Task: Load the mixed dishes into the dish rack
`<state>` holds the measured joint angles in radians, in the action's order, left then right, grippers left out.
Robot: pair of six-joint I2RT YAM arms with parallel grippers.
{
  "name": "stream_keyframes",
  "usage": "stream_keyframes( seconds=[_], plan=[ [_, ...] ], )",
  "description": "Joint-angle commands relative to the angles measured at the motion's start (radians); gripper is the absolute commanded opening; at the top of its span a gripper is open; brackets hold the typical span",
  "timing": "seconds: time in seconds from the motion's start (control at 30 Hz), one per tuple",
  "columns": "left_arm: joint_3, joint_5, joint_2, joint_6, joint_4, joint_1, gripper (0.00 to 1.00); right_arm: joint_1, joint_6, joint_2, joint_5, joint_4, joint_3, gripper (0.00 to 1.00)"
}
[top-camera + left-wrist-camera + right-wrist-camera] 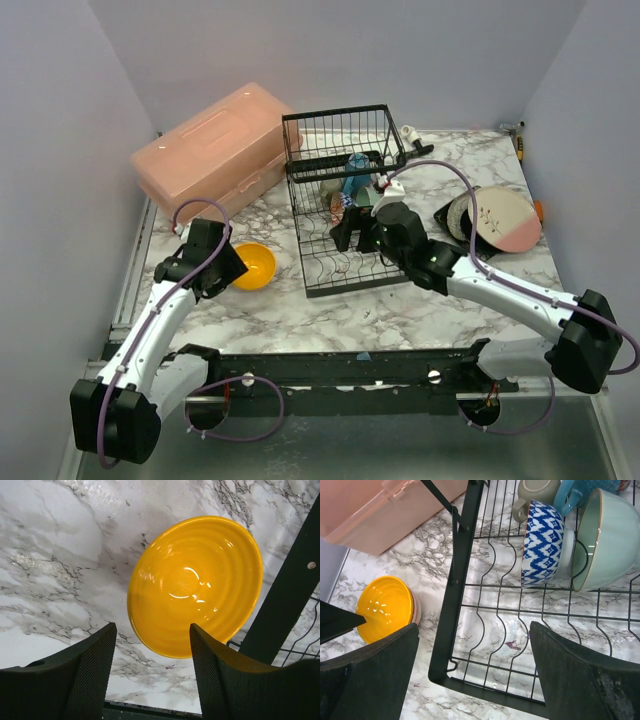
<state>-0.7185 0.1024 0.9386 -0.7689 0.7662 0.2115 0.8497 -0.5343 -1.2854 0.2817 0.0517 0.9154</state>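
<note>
Yellow bowl (195, 585) sits on the marble table (60, 555), just beside the black dish rack (462, 555) — left claw (152, 630) above it, fingers apart. Right claw (474, 630), apart too and empty, hangs over the rack — a blue bowl (542, 542) and a mint bowl (615, 535) stand inside.

nothing here that i can read: no words, numbers or brand marks show on anything in my views. the markings include a blue-and-white diamond pattern on the blue bowl (542, 542) and a small sprig drawing on the plate (505, 220), and none is lettering.
</note>
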Motion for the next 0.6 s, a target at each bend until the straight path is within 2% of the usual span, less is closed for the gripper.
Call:
stream_keyframes(
  seconds=[0.0,0.23,0.57],
  plan=[
    [0.033,0.088,0.005,-0.053,0.013,0.002,0.59,0.003,-0.006,0.044,0.018,-0.005,-0.022,0.94],
    [0.073,0.103,0.031,-0.064,-0.035,0.002,0.51,0.003,-0.019,0.066,0.017,-0.01,-0.047,0.94],
    [0.077,0.118,0.074,-0.062,-0.076,0.002,0.24,0.003,-0.036,0.055,-0.015,-0.008,-0.042,0.94]
  ],
)
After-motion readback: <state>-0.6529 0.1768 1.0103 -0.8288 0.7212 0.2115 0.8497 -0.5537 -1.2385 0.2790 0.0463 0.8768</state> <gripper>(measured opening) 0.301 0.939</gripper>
